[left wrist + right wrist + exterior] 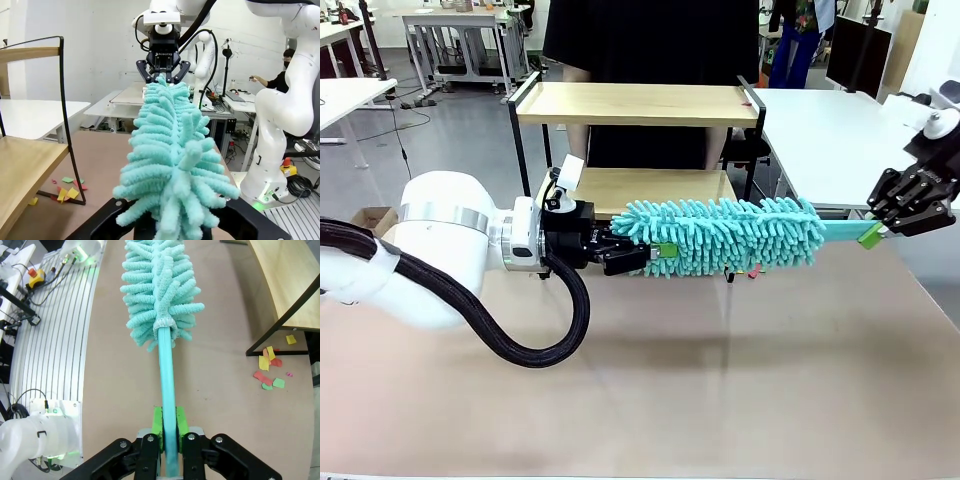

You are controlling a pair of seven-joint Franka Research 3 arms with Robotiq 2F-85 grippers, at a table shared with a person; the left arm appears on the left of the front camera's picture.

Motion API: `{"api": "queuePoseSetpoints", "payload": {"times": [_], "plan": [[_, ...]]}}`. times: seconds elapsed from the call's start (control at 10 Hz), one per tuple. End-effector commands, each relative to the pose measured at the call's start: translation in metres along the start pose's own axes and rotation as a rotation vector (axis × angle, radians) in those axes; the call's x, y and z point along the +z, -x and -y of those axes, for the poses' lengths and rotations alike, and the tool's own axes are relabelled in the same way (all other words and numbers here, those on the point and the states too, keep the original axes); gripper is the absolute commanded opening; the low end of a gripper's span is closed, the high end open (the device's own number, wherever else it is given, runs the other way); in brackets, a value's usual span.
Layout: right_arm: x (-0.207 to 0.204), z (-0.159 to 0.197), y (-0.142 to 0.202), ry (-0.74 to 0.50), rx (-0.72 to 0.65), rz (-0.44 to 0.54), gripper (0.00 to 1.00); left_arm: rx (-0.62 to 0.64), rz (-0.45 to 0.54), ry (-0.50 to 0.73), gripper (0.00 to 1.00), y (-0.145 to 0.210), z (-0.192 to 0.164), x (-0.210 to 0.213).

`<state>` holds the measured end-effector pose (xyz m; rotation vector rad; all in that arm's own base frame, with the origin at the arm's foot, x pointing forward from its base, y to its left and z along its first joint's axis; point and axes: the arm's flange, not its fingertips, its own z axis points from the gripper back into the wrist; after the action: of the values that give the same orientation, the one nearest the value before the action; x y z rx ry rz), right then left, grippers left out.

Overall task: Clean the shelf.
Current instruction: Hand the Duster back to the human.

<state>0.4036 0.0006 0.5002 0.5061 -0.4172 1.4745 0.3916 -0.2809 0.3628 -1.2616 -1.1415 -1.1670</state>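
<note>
Workshop room behind, with white tables point(840, 130) and a grey floor; up front, a brown tabletop point(720, 380). At the far edge of that tabletop stands the shelf point(638, 105), two pale wooden boards in a thin black frame, with a person in dark clothing point(650, 40) directly behind it. Across the front of the lower board, held level and apart from it, stretches a turquoise fluffy duster point(725, 236). Gripped at both ends: left gripper point(642, 258) clamped tight on the fluffy tip, green pads just showing against the strands; right gripper point(878, 232) clamped on the flat turquoise handle point(167, 385), seen in the right wrist view with green pads point(157, 421) pressed on either side. From the left wrist view, duster head rising up the middle toward the other gripper, shelf boards at the picture's left. Scattered on the tabletop by a shelf leg, small paper scraps point(270, 371) in red, yellow and green, lying loose and close together. One more small red scrap point(747, 100) on the top board near its right end. Left arm's white body and black cable hose point(535, 335) low over the tabletop at the picture's left.
</note>
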Motion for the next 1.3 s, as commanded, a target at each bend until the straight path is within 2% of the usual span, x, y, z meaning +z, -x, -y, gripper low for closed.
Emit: {"api": "queuePoseSetpoints", "payload": {"times": [0.0,0.2,0.3,0.4,0.5,0.6,0.8,1.2], "plan": [[0.002,-0.001,-0.001,0.007,0.022,0.03,0.13,-0.016,0.015,0.028,0.0,0.004,0.009,-0.002],[0.002,-0.001,-0.001,0.007,0.022,0.03,0.13,0.0,0.0,0.0,0.0,0.0,0.0,0.0],[0.0,0.0,0.0,-0.003,0.0,0.0,0.32,0.0,0.0,0.0,0.0,0.0,0.0,0.0],[0.001,-0.006,-0.001,0.021,0.004,-0.028,0.73,0.0,0.0,0.0,0.0,0.0,0.0,0.0],[0.007,-0.009,-0.004,0.031,-0.005,-0.017,0.92,0.0,0.0,0.0,0.0,0.0,0.0,0.0],[0.015,-0.012,-0.007,0.042,-0.007,-0.002,1.0,0.0,0.0,0.0,0.0,0.0,0.0,0.0],[0.04,-0.02,-0.011,0.065,-0.025,0.077,1.0,0.0,0.0,0.0,0.0,0.0,0.0,0.0],[0.104,-0.036,0.017,0.221,-0.172,0.374,1.0,0.0,0.0,0.0,0.0,0.0,0.0,0.0]]}}
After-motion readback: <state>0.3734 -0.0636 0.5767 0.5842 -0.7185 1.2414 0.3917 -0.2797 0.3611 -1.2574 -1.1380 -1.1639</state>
